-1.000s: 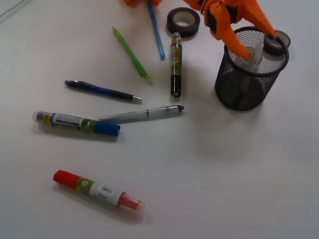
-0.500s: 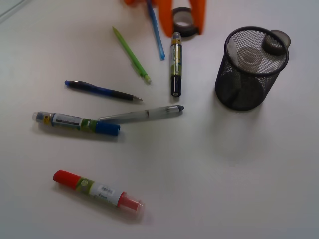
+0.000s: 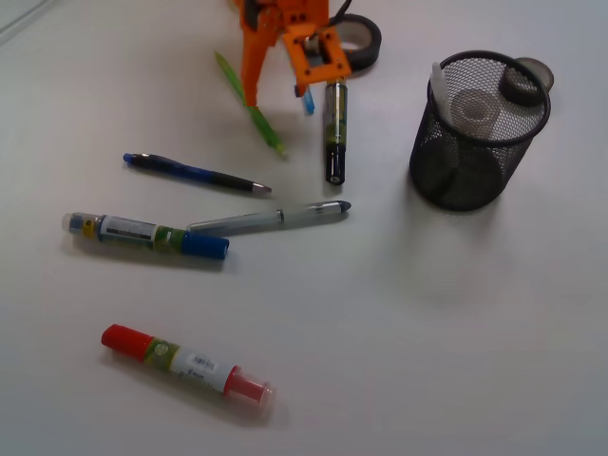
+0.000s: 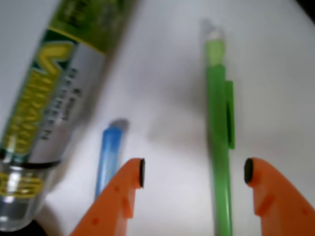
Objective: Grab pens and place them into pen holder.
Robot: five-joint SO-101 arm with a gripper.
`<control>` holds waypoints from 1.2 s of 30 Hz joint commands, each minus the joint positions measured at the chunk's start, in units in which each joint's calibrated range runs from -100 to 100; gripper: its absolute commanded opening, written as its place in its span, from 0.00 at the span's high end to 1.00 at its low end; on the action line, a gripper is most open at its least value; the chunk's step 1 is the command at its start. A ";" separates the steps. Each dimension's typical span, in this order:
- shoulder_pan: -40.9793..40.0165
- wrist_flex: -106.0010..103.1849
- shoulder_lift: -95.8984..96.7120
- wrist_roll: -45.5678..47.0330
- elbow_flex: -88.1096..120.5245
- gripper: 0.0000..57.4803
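The orange gripper [image 3: 277, 84] hangs low over the far side of the white counter [image 3: 427, 332], its fingers [image 4: 129, 189] spread apart and grasping nothing. In the wrist view the lime green pen [image 4: 220, 147] lies on the counter between the two finger pads, nearer the right-hand one, while the light blue pen [image 4: 109, 155] lies just outside the left-hand finger, partly under it. From the front, the green pen [image 3: 255, 119] runs diagonally beneath the gripper, and only a short end of the light blue pen [image 3: 308, 103] shows below the orange body. Four slim pens lie on the counter in all — those two, a dark blue pen [image 3: 197, 174] to the left, and a silver-grey pen [image 3: 271, 218] near the middle. A fifth, the white pen [image 3: 440, 84], stands leaning inside the pen holder [image 3: 475, 133], a black wire-mesh cup upright at the right, well apart from the gripper. Three thicker markers are also on the counter: a black-capped marker [image 3: 334, 131] just right of the gripper, a blue-capped marker [image 3: 147, 234] touching the silver-grey pen's end, and a red-capped marker [image 3: 185, 361] alone at the near side. One black tape roll [image 3: 356, 40] sits behind the gripper, partly hidden by it.
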 commanded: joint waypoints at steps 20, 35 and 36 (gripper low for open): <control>3.20 5.72 13.94 3.22 -16.24 0.59; 10.38 6.77 24.82 4.54 -20.77 0.59; 10.23 7.47 26.43 4.59 -22.67 0.59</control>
